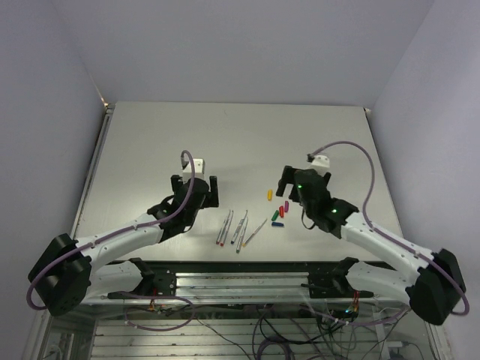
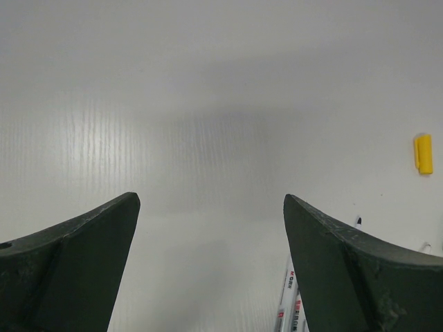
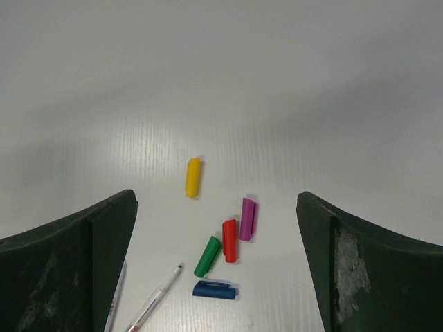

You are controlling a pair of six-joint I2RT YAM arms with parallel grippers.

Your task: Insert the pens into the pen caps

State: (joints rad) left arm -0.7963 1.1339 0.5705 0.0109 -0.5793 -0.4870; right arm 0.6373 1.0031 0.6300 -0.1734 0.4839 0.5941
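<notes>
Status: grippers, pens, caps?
Left gripper, right gripper open, empty. Pens loose, uncapped. Pen caps, five, clustered ahead of right gripper. Nothing blocking.

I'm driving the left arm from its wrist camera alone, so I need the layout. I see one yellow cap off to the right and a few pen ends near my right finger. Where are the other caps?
Observer: Four more lie just to the right of the yellow cap and nearer the robot: a purple cap, a red cap, a green cap and a blue cap, all loose on the table.
Operator: How many pens in all?
Observer: The top view shows four or five pens in a loose row between the arms, left of the caps.
Operator: Is the right arm holding anything?
Observer: No. The right gripper is open and empty, above the caps.
</notes>
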